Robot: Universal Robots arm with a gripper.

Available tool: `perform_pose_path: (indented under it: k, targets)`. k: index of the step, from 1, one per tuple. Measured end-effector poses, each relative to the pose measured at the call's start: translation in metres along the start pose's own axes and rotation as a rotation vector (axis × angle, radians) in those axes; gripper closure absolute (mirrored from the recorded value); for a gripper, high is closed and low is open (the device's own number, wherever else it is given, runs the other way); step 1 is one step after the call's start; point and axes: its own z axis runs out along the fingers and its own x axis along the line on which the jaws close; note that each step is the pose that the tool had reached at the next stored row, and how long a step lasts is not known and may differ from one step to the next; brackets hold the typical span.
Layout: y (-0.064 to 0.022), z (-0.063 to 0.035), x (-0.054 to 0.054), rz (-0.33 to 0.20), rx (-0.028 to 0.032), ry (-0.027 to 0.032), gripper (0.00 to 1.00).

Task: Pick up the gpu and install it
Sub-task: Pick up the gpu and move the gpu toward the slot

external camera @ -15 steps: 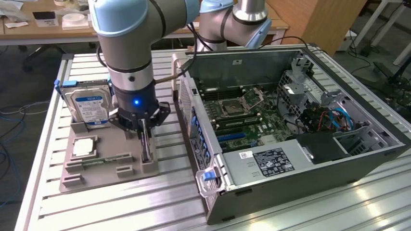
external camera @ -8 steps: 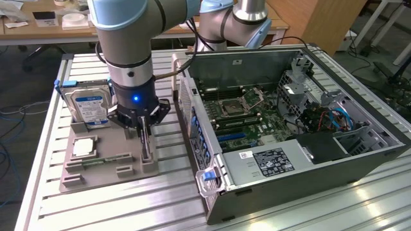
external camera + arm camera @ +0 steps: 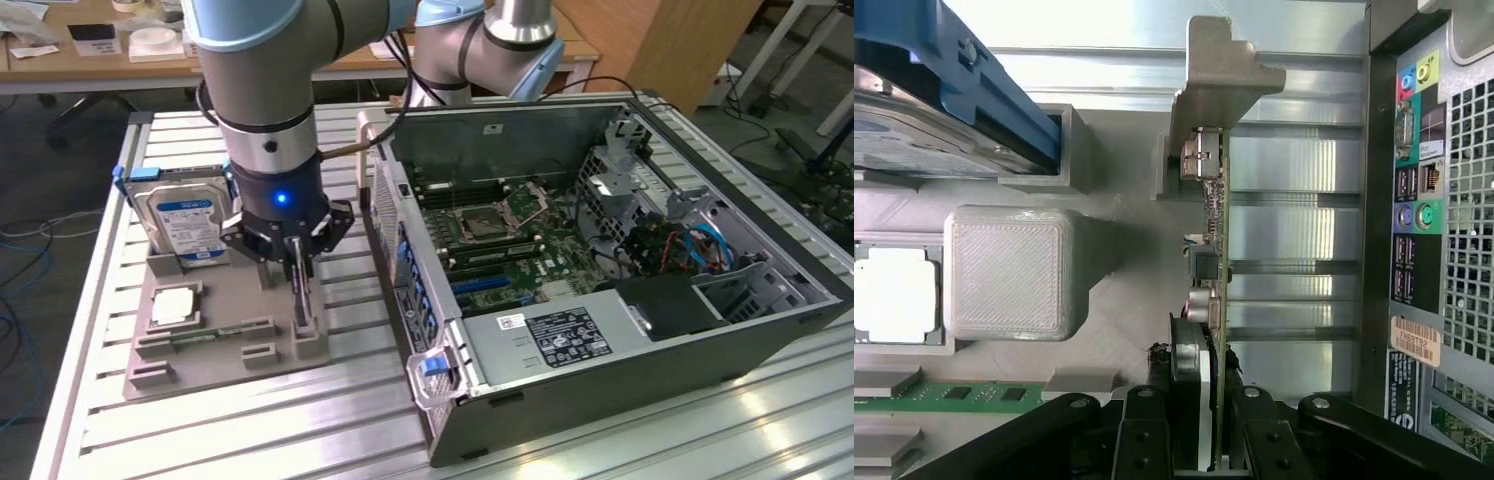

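Grey plastic holder (image 3: 200,365) carries a hard drive (image 3: 187,225), with the open computer case (image 3: 641,390) just beside. The claw (image 3: 1202,445), partly closed, clamps the upright gpu (image 3: 1219,250).

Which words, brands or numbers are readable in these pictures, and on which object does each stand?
No text can be read.
Hard drive label: too blurred.
Black label inside the computer case: too small.
Barcode sticker on the case's back: too blurred.
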Motion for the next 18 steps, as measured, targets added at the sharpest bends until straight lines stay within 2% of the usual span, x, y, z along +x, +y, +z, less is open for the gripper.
perform_pose_path:
  k: [18]
  targets:
    - [0.0004,-0.0104,-0.0003,0.0,-0.0001,-0.0001,0.72]
